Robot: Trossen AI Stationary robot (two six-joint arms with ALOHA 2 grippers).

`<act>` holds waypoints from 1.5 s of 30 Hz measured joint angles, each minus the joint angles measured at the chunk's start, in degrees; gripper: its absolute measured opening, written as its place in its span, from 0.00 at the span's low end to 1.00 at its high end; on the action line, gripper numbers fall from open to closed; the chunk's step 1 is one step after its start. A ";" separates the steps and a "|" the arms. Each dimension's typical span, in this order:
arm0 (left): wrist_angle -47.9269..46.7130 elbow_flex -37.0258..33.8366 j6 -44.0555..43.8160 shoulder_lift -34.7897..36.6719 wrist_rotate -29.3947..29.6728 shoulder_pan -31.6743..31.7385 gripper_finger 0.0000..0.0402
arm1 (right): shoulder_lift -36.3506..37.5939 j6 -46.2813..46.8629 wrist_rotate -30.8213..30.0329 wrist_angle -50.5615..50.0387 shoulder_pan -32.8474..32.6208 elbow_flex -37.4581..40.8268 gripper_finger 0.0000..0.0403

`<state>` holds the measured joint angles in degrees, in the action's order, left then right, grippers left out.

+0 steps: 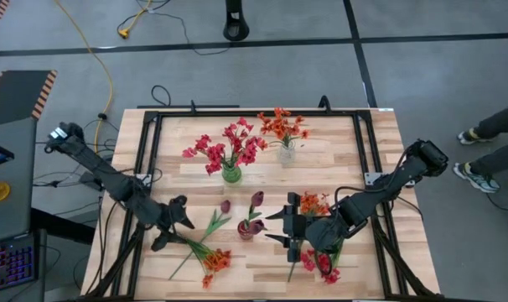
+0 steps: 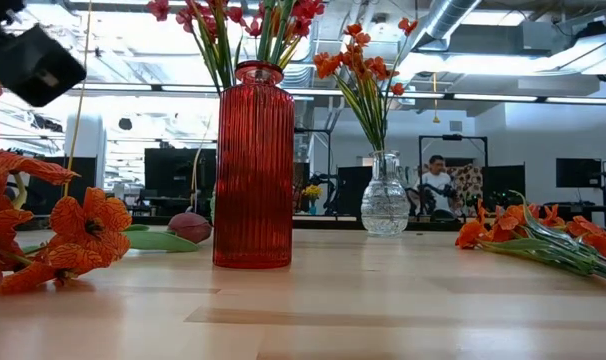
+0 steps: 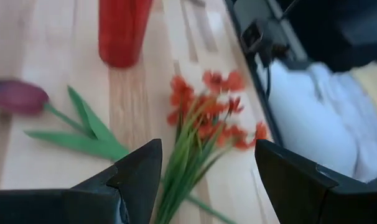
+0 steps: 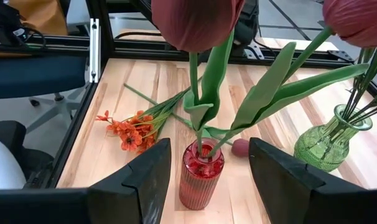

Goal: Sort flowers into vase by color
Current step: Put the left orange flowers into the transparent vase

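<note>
High view, left to right: left pincer [image 1: 172,226] open over loose orange flowers [image 1: 214,260] on counter [image 1: 363,159]; green vase [image 1: 230,174] holds pinkish-red, red vase [image 1: 246,229] maroon tulips, clear vase [image 1: 286,152] orange; right pincer [image 1: 285,228] open, empty.

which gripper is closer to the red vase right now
Right. The right gripper is open, just beside the red vase, facing it. The left gripper, also open, sits farther off, past the loose tulip.
</note>
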<state>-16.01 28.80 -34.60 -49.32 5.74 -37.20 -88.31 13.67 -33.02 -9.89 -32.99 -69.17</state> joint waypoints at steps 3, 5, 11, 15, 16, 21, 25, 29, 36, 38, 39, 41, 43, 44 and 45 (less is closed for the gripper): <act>-0.01 0.00 -1.16 -4.19 0.14 -1.74 0.61 | 0.00 -0.01 0.01 0.02 0.00 0.00 0.59; -0.02 0.00 -1.55 -7.41 0.15 -2.49 0.61 | 0.00 -0.02 0.01 0.00 0.00 0.00 0.59; 0.02 0.00 -1.38 -16.05 -0.46 -3.70 0.61 | 0.00 -0.02 0.01 0.00 0.00 0.00 0.59; 0.02 0.00 -1.26 -20.39 -0.85 -4.10 0.61 | 0.00 -0.04 0.02 0.00 0.00 0.01 0.59; 0.08 0.00 -1.26 -21.26 -0.85 -4.10 0.61 | 0.00 -0.04 0.01 0.00 0.00 0.02 0.59; 0.40 0.00 -0.68 -24.83 -0.83 -4.10 0.61 | -0.02 -0.04 0.03 0.00 0.00 0.02 0.59; 0.53 0.00 -0.35 -27.18 -0.62 -4.10 0.61 | -0.02 -0.04 0.03 -0.02 0.02 0.02 0.59; 0.72 0.20 -0.06 -28.68 0.15 -4.12 0.59 | -0.02 -0.07 0.03 -0.02 0.00 0.02 0.59; -0.78 1.78 0.95 -29.53 2.84 -4.72 0.37 | -0.04 -0.05 0.03 -0.02 0.01 0.02 0.59; -0.89 2.24 0.80 -29.57 3.09 -4.92 0.28 | -0.04 -0.07 0.03 -0.04 0.02 0.02 0.59; -1.08 2.29 0.18 -29.55 3.06 -4.97 0.25 | -0.04 -0.07 0.03 -0.03 0.00 0.02 0.59; -2.24 2.23 -1.15 -29.55 2.53 -4.97 0.17 | -0.04 -0.07 0.03 -0.02 0.01 0.02 0.59; -2.02 2.25 -2.18 -29.51 1.46 -4.97 0.10 | -0.04 -0.07 0.03 -0.04 0.00 0.02 0.59; -2.04 2.25 -2.57 -29.51 1.25 -4.97 0.07 | -0.04 -0.07 0.03 -0.02 0.01 0.02 0.59; -2.06 2.25 -2.87 -29.51 0.90 -4.97 0.05 | -0.04 -0.07 0.04 -0.04 0.01 0.02 0.59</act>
<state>-18.06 31.05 -37.47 -78.83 6.64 -42.17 -88.36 13.61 -32.98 -9.93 -32.98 -69.14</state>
